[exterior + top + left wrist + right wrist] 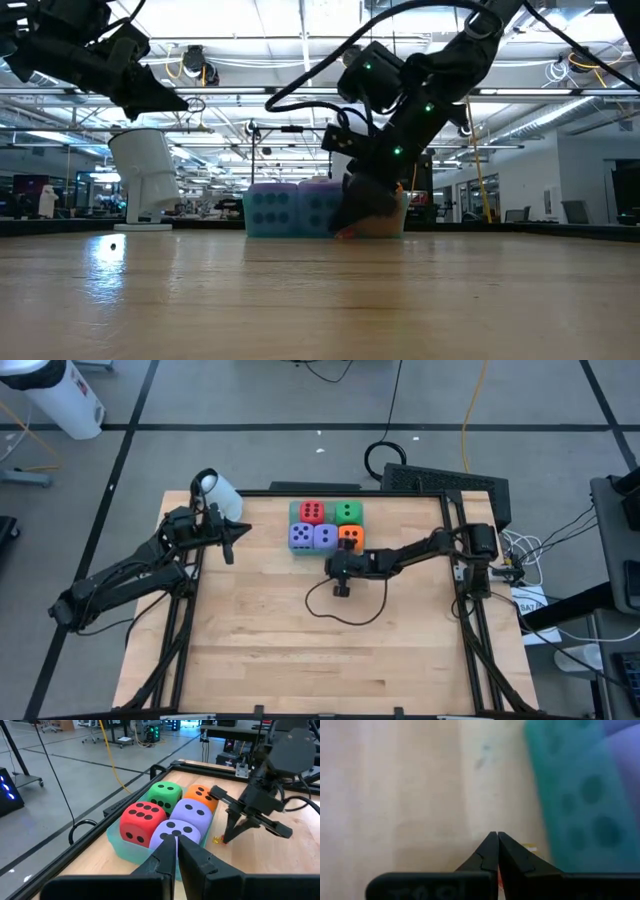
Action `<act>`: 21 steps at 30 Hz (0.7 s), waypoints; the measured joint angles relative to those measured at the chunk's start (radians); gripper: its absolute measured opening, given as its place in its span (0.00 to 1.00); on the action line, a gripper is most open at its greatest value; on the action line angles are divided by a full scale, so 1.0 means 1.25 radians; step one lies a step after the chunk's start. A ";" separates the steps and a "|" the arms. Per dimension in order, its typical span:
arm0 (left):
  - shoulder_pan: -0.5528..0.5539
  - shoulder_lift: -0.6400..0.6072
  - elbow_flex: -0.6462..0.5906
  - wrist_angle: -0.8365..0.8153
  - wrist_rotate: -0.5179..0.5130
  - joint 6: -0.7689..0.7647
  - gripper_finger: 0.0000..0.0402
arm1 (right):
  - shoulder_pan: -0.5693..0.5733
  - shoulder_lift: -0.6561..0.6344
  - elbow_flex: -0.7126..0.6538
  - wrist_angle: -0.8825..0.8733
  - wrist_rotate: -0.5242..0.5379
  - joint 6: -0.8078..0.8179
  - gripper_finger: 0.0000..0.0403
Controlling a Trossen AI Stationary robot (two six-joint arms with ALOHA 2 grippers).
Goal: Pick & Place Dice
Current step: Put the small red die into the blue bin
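Five dice sit in the teal tray (294, 550) at the table's far middle: red (312, 511), green (348, 512), orange (351, 537) and two purple-blue (300, 537) (325, 537). The left wrist view shows them too: red (142, 821), green (166, 795), orange (200, 796). My right gripper (340, 574) (227, 838) points down at a slant, shut, just off the tray's near edge. Its tips are at the tabletop beside the tray wall (570, 810). My left gripper (238, 533) (175, 840) is shut and raised left of the tray, aimed at the dice. My right gripper comes from above with shut fingers (239, 826) down at the wood next to the tray's near wall. A small yellow bit (217, 840) lies by the tips. I cannot tell whether the tips touch it or the table.
A white cylinder-shaped object (220, 490) (143, 175) stands at the table's far left corner. A black cable (345, 618) loops in the air from the right arm. The near half of the table (320, 670) is bare wood. Black frame rails run along both sides.
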 joint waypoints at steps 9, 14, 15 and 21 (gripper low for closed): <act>0.000 0.000 0.000 0.000 0.007 -0.015 0.06 | 0.053 -0.028 -0.003 -0.055 -0.121 0.020 0.00; 0.000 0.000 0.000 0.000 0.007 -0.014 0.06 | 0.073 -0.074 -0.006 -0.057 -0.068 0.012 0.00; 0.000 0.000 0.000 -0.001 0.007 -0.014 0.06 | 0.070 -0.084 -0.004 -0.049 -0.027 0.015 0.00; 0.000 0.000 0.000 -0.001 0.007 -0.014 0.06 | 0.041 -0.092 -0.005 -0.040 0.059 0.044 0.00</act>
